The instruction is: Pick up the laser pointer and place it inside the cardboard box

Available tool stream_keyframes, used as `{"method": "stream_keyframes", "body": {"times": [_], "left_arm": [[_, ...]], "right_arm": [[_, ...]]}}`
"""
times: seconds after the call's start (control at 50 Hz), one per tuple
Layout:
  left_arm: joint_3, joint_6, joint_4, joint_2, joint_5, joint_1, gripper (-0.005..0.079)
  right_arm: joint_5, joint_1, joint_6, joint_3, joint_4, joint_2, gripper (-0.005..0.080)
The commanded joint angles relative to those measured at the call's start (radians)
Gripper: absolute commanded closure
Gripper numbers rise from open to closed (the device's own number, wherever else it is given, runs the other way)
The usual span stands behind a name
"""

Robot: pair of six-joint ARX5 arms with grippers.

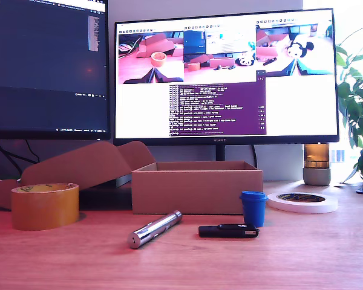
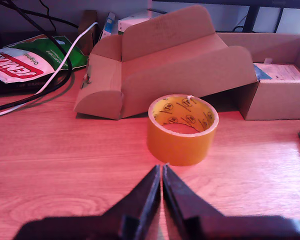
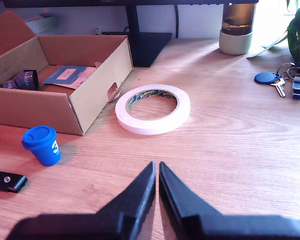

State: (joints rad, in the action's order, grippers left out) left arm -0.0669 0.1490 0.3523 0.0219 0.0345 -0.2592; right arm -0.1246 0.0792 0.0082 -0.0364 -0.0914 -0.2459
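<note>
While the pointer (image 1: 154, 229) lies untouched on the desk (image 1: 302, 254) at lower centre of the exterior view, tilted with its near end toward that view's left, the box (image 1: 196, 187) is seen just behind it at mid frame, open-topped, with its curved flap (image 1: 78, 166) spread toward the exterior view's left. A black stick (image 1: 228, 230) is laid near the pointer on the exterior view's right, and a small blue cup (image 1: 253, 207) stands just beyond the stick, in front of the box's corner. A yellow tape roll (image 1: 45, 205) is set at the exterior view's left, and a white tape ring (image 1: 302, 202) lies flat at its right, with two monitors (image 1: 227, 75) behind everything. Neither arm is shown in the exterior view. In the first wrist view my first gripper (image 2: 161, 172) is held low over the desk with its fingers pressed together on nothing, the tape roll near ahead of the tips and the flap behind it; only the pointer's end is caught at that picture's edge. In the second wrist view my second gripper (image 3: 157, 169) is likewise closed and empty, pointed toward the white ring, with the blue cup and the box off to one side and a set of keys (image 3: 280, 82) farther away.
</note>
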Motion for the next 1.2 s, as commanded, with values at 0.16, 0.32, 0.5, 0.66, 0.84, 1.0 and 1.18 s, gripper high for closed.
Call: {"method": "stream_keyframes", "body": {"times": [0.16,0.32,0.5,0.66,0.84,1.0,1.18], "left_arm": [[0.02,0.045,-0.099,0.004,-0.08,-0.001,0.0761],[0.02,0.047,-0.122,0.004,-0.133,-0.001,0.0761],[0.02,0.064,-0.196,0.004,-0.304,-0.023,0.0761],[0.02,0.092,-0.211,0.005,-0.357,-0.071,0.0761],[0.02,0.099,-0.245,0.026,-0.356,-0.142,0.0761],[0.02,0.114,-0.315,0.117,-0.356,-0.221,0.0761],[0.015,0.113,-0.393,0.276,-0.332,-0.315,0.0761]], "right_arm": [[-0.004,-0.001,0.003,0.015,-0.032,-0.002,0.0762],[-0.037,-0.001,0.003,0.015,-0.031,-0.002,0.0762],[-0.163,0.009,0.09,0.015,-0.001,-0.002,0.0762],[-0.325,0.051,0.101,0.015,0.042,-0.002,0.0763],[-0.383,0.153,0.099,0.015,0.083,-0.002,0.0763],[-0.383,0.252,0.094,0.015,0.095,-0.002,0.0763],[-0.381,0.347,0.083,0.015,0.094,-0.002,0.0763]]}}
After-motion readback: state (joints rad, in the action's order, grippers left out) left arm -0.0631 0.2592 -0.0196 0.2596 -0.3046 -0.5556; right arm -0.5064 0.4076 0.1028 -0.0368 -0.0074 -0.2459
